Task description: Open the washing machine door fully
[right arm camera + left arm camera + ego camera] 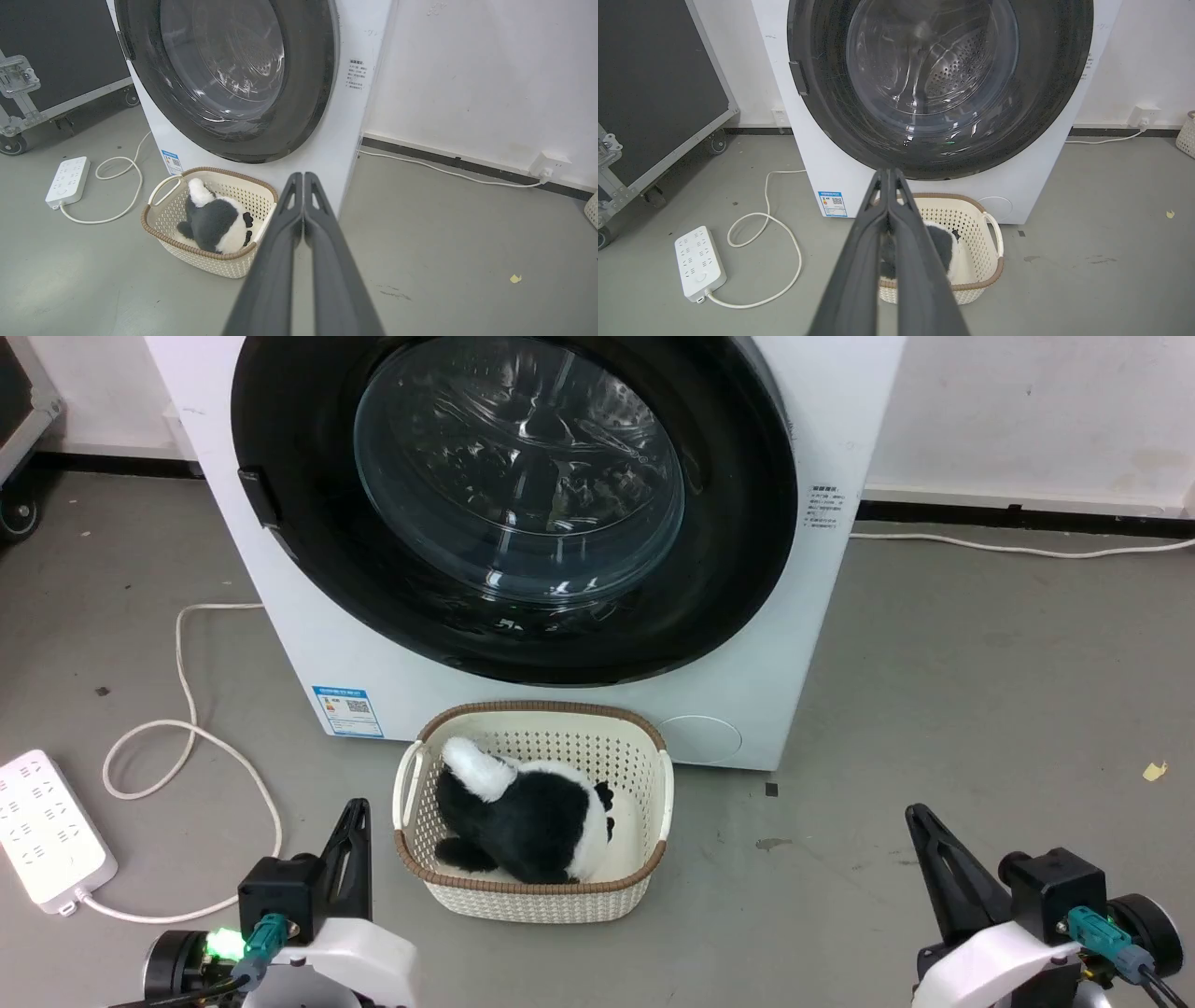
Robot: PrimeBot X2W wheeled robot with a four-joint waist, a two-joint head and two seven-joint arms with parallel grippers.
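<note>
The white washing machine (579,709) stands straight ahead on the grey floor. Its door (513,495), a glossy black disc with a bulging glass porthole, lies flat against the front, with a dark latch tab (259,497) on its left rim. The door (941,79) and the door (224,74) also face both wrist cameras. My left gripper (358,809) sits low at the left, shut and empty, fingers pressed together (888,173). At the lower right my right gripper (915,814) is shut and empty too, seen as touching fingers (302,176). Both are well short of the machine.
A cream basket (534,887) holding a black-and-white plush toy (523,817) sits on the floor just before the washer. A white power strip (47,840) and looped cable (187,728) lie at left. A black wheeled case (654,93) stands far left. Open floor lies to the right.
</note>
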